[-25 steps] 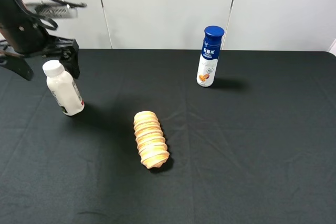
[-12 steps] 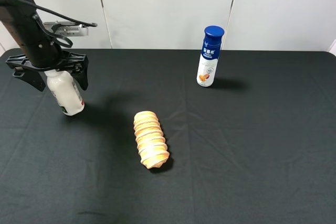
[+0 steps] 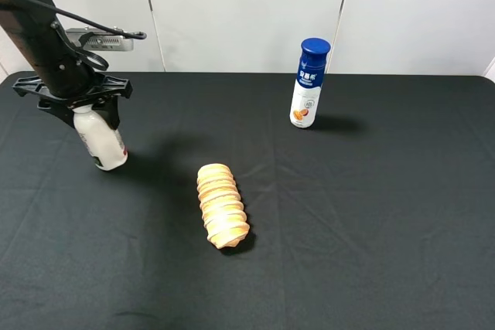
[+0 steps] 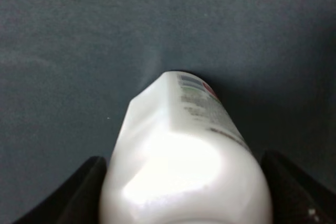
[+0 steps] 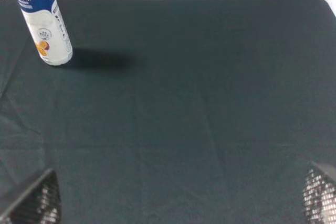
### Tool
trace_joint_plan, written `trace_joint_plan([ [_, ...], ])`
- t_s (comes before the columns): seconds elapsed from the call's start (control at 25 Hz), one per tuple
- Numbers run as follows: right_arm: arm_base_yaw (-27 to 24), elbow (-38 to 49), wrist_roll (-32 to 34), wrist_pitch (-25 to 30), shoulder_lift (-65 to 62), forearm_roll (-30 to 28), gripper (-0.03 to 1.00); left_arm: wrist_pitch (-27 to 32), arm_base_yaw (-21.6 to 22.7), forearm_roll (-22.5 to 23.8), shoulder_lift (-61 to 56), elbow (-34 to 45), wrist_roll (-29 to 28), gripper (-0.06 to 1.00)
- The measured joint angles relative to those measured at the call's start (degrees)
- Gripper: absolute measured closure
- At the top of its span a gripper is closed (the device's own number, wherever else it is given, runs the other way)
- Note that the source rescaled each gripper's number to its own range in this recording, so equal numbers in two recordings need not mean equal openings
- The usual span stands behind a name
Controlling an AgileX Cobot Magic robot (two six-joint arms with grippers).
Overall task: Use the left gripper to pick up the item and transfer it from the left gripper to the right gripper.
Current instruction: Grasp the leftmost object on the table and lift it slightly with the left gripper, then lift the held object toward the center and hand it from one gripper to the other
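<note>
The left gripper (image 3: 83,108) is squeezing the top of the item (image 3: 106,144), a little white bottle tilting at the left side of the black table (image 3: 371,214). The pastry roll (image 3: 222,205) is lying nearby. The right gripper (image 5: 176,203) is holding its fingers wide apart

Robot test bench, probably a laboratory — black-clothed table (image 3: 387,253) against plain white wall panels (image 3: 240,13). A cabled black arm (image 3: 35,32) reaches over it.
</note>
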Motion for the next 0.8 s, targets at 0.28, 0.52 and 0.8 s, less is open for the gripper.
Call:
trace_joint_plan([
  [0.28, 0.0, 0.0, 0.0, 0.0, 0.0, 0.1, -0.03, 0.0, 0.0, 0.3, 0.0, 0.0, 0.0, 0.92],
  [0.52, 0.0, 0.0, 0.0, 0.0, 0.0, 0.1, -0.03, 0.1, 0.0, 1.8, 0.0, 0.0, 0.0, 0.92],
  [0.8, 0.0, 0.0, 0.0, 0.0, 0.0, 0.1, -0.03, 3.1, 0.0, 3.0, -2.3, -0.3, -0.8, 0.92],
])
